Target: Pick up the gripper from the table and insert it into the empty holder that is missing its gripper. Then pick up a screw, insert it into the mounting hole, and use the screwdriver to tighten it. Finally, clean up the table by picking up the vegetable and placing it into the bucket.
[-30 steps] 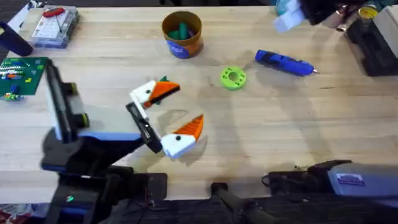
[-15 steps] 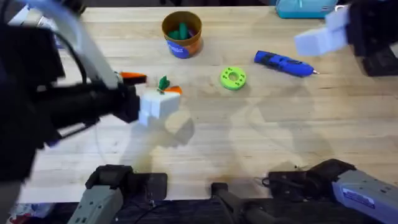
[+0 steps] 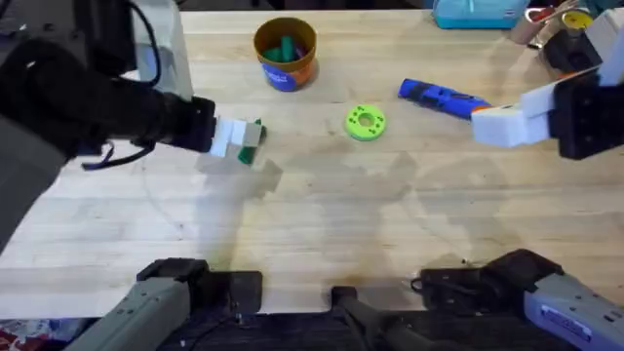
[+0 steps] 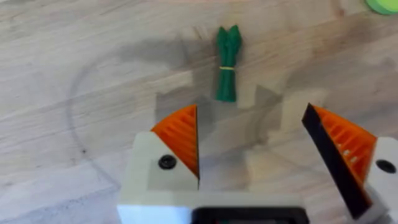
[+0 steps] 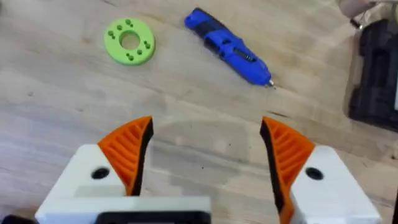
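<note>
Two grippers hang over the table, both spread wide and empty. At the overhead frame's left, the left gripper point(image 4: 252, 146) hovers just short of the vegetable point(image 4: 227, 63), which lies flat on the wood. Upper centre stands the bucket point(image 3: 286, 53). Right of centre lies the screwdriver point(image 3: 441, 97), with the right gripper point(image 5: 205, 155) near it at far right.

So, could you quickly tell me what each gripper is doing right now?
Left gripper: open, empty, over the vegetable.
Right gripper: open, empty, near the screwdriver.
</note>
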Tool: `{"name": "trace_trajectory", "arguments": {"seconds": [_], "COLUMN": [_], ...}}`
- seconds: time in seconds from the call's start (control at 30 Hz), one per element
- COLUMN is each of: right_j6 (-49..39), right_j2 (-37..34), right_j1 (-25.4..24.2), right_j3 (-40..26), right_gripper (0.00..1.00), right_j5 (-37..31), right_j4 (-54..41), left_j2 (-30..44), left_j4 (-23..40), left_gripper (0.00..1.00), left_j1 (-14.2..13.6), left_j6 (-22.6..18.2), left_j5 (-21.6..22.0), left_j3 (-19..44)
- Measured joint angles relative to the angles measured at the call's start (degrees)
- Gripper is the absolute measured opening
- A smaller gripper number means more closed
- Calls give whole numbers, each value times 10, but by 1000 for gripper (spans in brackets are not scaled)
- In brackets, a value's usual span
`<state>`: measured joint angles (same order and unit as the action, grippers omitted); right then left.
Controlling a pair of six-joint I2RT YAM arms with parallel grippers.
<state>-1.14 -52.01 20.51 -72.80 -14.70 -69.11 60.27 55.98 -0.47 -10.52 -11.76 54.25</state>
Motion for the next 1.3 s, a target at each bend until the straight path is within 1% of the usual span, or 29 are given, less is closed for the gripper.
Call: {"name": "trace_trajectory", "arguments": {"seconds": [0.1,0.33,0.6,0.7,0.83,1.1,1.23,1.3], "right_j6": [3,8,8,8,8,8,8,8], "right_j2": [0,0,0,0,0,0,0,0], "right_j1": [0,0,0,0,0,0,0,0], "right_j3": [6,6,6,6,6,6,6,6], "right_gripper": [997,997,997,997,997,997,997,997], "right_j5": [0,0,0,0,0,0,0,0], "right_j4": [0,1,-1,-3,-3,-3,-3,-3], "left_j2": [39,133,218,240,262,314,321,323], "left_j4": [-16,-40,-108,-127,-131,-141,-142,-142], "left_gripper": [986,988,986,986,986,990,994,958], "left_j1": [0,0,0,0,-1,-23,-25,-25], "left_j6": [0,-2,-2,-2,-2,-2,-2,-3], "left_j5": [12,21,-7,-11,-9,-2,7,10], "left_j3": [0,1,1,1,1,1,5,5]}}
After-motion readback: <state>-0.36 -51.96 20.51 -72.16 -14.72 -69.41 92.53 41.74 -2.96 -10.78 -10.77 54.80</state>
